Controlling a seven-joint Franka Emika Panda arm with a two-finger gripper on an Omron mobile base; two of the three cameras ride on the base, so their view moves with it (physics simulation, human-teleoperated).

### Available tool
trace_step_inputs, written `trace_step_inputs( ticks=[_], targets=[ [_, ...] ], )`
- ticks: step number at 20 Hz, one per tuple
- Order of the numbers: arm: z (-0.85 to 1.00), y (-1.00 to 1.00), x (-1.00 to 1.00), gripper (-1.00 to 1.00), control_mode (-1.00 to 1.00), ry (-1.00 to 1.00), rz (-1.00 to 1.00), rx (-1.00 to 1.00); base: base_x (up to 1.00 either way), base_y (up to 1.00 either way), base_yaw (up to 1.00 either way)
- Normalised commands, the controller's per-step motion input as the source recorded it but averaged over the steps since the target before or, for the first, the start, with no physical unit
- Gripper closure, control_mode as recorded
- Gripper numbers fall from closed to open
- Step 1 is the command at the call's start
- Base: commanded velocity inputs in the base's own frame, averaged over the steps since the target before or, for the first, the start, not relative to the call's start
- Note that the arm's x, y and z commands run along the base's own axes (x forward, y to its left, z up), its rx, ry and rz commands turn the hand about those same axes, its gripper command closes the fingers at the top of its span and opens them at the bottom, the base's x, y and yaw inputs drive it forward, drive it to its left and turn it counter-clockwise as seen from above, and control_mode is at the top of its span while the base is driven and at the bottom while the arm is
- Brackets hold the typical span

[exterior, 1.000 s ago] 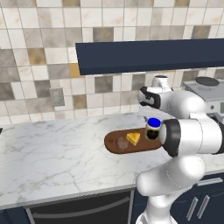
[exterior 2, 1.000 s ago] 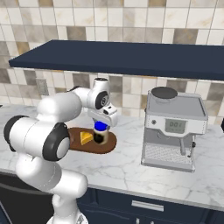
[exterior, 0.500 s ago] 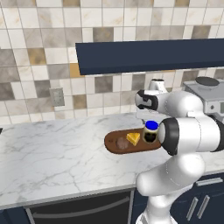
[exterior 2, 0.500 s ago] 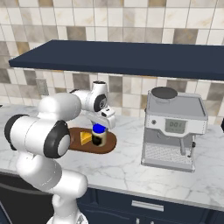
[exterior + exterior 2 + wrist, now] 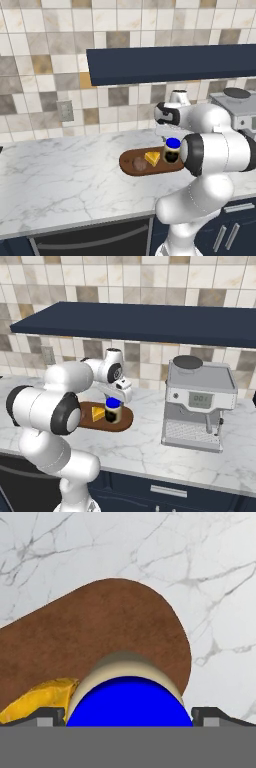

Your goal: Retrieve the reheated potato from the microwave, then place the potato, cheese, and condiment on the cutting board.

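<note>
The oval brown cutting board (image 5: pixel 131 170) (image 5: pixel 125 421) (image 5: pixel 100 627) lies on the marble counter. On it sit the reddish-brown potato (image 5: pixel 139 163) and the yellow cheese wedge (image 5: pixel 152 158) (image 5: pixel 98 413) (image 5: pixel 35 701); the blue-lidded condiment jar (image 5: pixel 172 150) (image 5: pixel 113 409) (image 5: pixel 129 704) is held upright just above it. My gripper (image 5: pixel 120 397) (image 5: pixel 129 714) holds the jar at its lid, closed, with one fingertip on each side of the lid and against it. The microwave is out of view.
A steel coffee machine (image 5: pixel 200 401) stands on the counter to the right of the board. A dark blue shelf (image 5: pixel 140 321) (image 5: pixel 170 62) overhangs the tiled back wall above my hand. Bare marble (image 5: pixel 65 170) stretches to the left.
My hand has carried the jar lower and a little left, with its jaws closed on it. The cheese and potato rest where they were.
</note>
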Motion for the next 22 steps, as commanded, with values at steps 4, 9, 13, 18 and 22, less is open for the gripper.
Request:
trace_step_inputs(
  ticks=[4, 9, 13, 18, 22],
  targets=[
    [-0.31, 0.19, -0.14, -1.0, -1.0, 0.0, 0.0, 0.0, 0.0, 0.0, 0.0],
    [-0.27, 0.12, -0.24, -1.0, -1.0, 0.0, 0.0, 0.0, 0.0, 0.0, 0.0],
    [-0.3, 0.12, -0.32, -1.0, -1.0, 0.0, 0.0, 0.0, 0.0, 0.0, 0.0],
    [-0.37, 0.2, -0.39, -1.0, -1.0, 0.0, 0.0, 0.0, 0.0, 0.0, 0.0],
    [-0.44, 0.24, -0.41, -1.0, -1.0, -0.01, 0.0, 0.0, 0.0, 0.0, 0.0]
  ],
)
